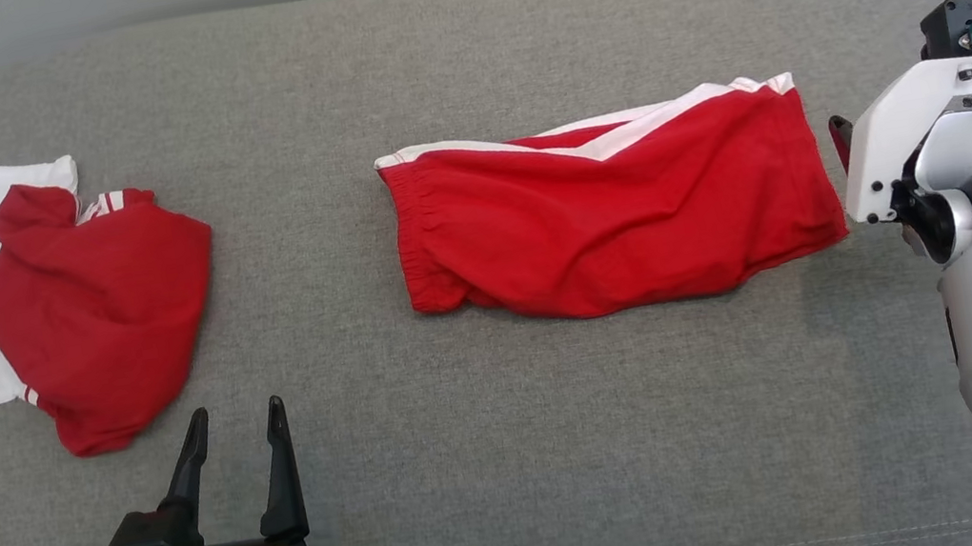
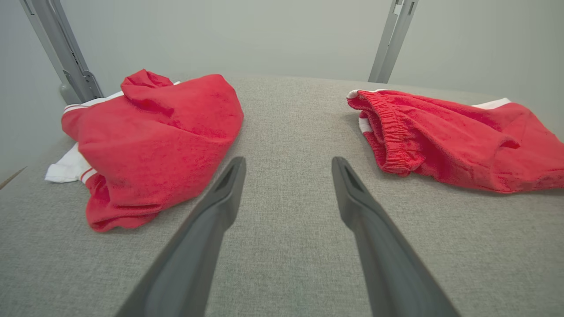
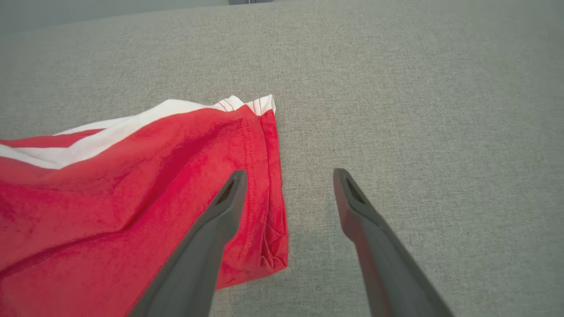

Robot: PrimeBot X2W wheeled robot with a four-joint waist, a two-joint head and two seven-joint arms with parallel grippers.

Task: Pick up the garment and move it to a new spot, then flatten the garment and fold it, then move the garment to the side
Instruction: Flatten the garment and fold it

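Grey fabric surface [image 1: 509,424], pale wall [image 2: 264,35], metal struts [image 2: 392,39].

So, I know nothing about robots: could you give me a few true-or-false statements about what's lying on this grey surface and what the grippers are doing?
1. A crumpled red-and-white garment and a flatter pair of red shorts with white stripes lie on the grey fabric surface. True.
2. The left gripper is shut on the crumpled garment. False: it is open and empty, over bare fabric.
3. The shorts' elastic waistband is at the end facing the crumpled garment. True.
4. The two garments overlap. False: bare grey fabric separates them.
5. The right gripper is open at the shorts' stitched hem. True.
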